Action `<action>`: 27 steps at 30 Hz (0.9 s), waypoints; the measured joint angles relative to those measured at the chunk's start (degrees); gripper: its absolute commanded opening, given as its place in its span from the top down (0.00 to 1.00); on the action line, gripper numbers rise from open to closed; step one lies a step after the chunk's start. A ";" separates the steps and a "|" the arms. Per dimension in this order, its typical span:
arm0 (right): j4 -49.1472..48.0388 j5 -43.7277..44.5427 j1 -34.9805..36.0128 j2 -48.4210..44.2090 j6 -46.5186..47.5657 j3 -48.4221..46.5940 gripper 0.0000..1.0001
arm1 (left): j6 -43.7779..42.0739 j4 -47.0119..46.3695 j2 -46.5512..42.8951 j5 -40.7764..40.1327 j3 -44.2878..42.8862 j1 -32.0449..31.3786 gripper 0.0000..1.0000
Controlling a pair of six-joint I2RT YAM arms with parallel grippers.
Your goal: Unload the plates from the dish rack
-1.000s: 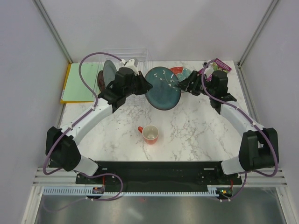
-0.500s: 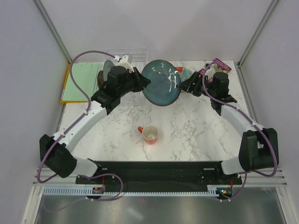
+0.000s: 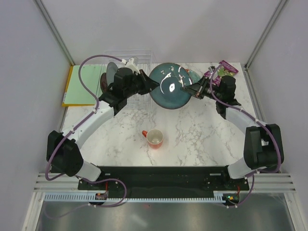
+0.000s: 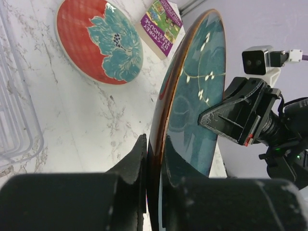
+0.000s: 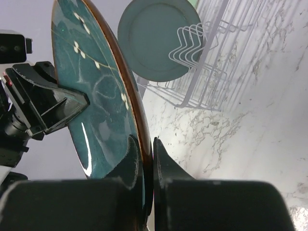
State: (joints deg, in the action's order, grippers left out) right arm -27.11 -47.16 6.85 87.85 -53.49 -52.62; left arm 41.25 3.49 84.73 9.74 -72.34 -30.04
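Observation:
A dark teal plate with a brown rim [image 3: 168,86] is held face up above the table, gripped on both sides. My left gripper [image 3: 150,85] is shut on its left rim [image 4: 155,154]. Its right rim sits between the shut fingers of my right gripper [image 3: 186,88], seen close up in the right wrist view [image 5: 147,149]. A red plate with a teal splash [image 4: 98,41] lies flat on the marble behind. The clear dish rack [image 3: 129,57] stands at the back left. In the rack a grey-teal plate [image 3: 111,72] [image 5: 159,38] stands upright, with a small red plate [image 3: 103,82] beside it.
An orange-red mug [image 3: 155,138] stands mid-table, nearer the arm bases. A flat green board [image 3: 83,85] lies at the left edge beside the rack. A purple booklet [image 3: 223,67] [image 4: 161,21] lies at the back right corner.
My right gripper has closed on the dark teal plate's right rim; before, it stood open beside it. The plate, still in the left gripper, shifted slightly rightward.

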 measured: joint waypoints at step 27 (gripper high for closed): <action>23.21 17.33 -11.91 31.17 13.68 -29.97 1.00 | -28.44 3.54 -7.74 -37.03 0.76 -0.83 0.11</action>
State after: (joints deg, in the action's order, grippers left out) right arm -3.90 -29.82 -5.06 119.02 -39.81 -82.59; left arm 12.82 7.03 76.99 -27.29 -71.57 -30.87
